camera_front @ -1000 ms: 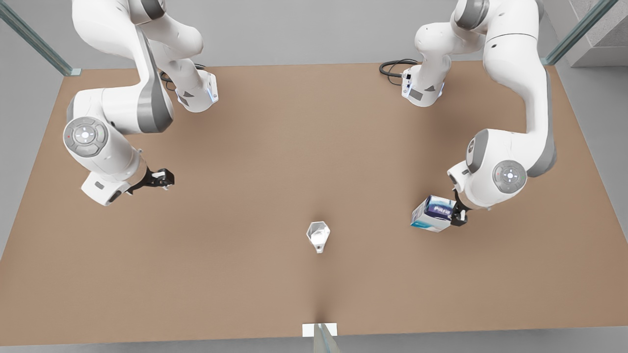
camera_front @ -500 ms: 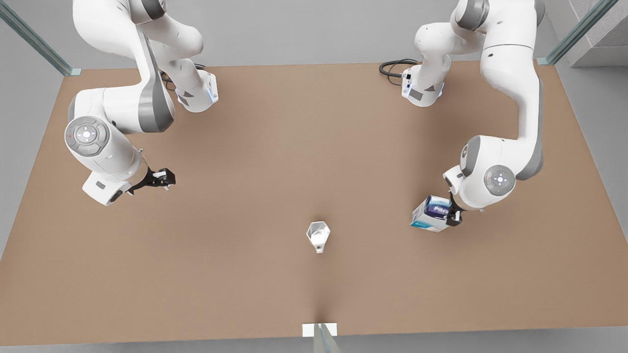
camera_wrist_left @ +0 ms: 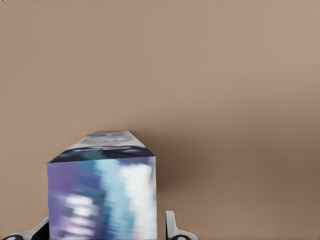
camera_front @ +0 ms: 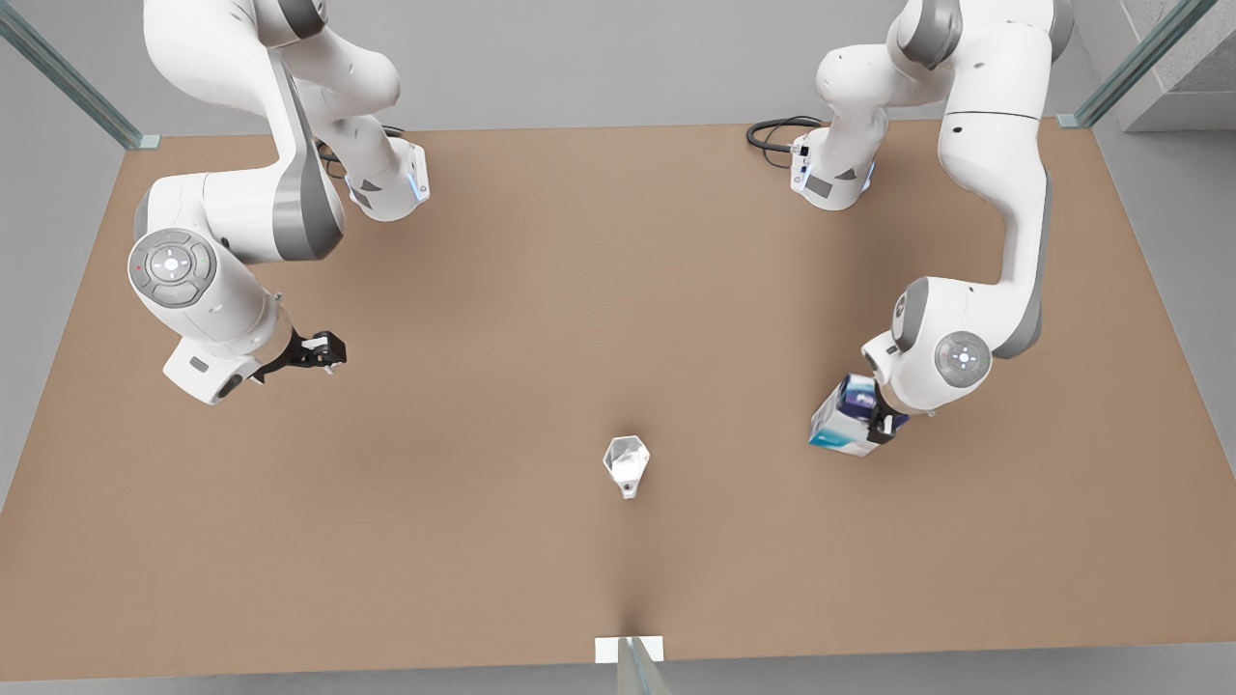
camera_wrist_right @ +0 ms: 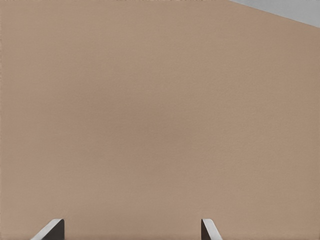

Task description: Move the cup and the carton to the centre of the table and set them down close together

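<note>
Two grippers you have: the left gripper (camera_front: 881, 425) grips the carton (camera_front: 840, 420), tilted, at the front view's right. Right gripper (camera_front: 323, 352) waits spread, empty, far left. Cup (camera_front: 626, 463) stands mid-table (camera_front: 541, 270), bare room around.

A plain grey floor (camera_front: 58, 222) surrounds the table (camera_front: 541, 290) on every side. Slanted glassy green posts (camera_front: 68, 82) stand at its far corners, and black cables (camera_front: 772, 130) lie along its far edge.
</note>
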`<action>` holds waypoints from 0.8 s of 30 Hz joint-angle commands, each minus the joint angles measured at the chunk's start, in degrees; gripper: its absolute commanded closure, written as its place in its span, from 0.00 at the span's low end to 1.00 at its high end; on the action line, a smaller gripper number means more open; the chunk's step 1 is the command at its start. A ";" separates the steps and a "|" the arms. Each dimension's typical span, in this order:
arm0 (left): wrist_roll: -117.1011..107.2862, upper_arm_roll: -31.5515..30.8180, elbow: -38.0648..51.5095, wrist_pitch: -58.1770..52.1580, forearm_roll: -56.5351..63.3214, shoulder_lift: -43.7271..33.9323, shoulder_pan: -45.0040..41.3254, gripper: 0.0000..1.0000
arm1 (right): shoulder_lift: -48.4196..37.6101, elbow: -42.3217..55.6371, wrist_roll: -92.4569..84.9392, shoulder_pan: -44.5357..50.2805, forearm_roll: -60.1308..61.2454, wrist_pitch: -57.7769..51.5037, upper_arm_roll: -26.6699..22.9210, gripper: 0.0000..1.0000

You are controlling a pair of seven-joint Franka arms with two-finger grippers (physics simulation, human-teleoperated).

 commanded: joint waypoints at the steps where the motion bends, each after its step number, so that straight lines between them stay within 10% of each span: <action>1: 0.00 0.00 0.00 0.00 0.00 -0.01 -0.03 0.33 | -0.04 0.00 0.00 -0.03 0.00 0.00 0.00 0.00; 2: 0.00 0.00 0.00 0.00 0.00 -0.10 -0.03 0.61 | -0.13 0.00 0.00 -0.03 0.00 -0.09 0.00 0.00; 20: -7.73 -1.14 13.71 -16.61 -2.28 -0.62 -5.21 0.58 | 0.04 0.00 0.00 0.06 0.00 0.09 0.00 0.00; 24: -28.29 -10.54 14.41 -18.72 -1.41 -1.59 -7.06 0.57 | 0.04 0.00 0.00 0.06 0.00 0.09 0.00 0.00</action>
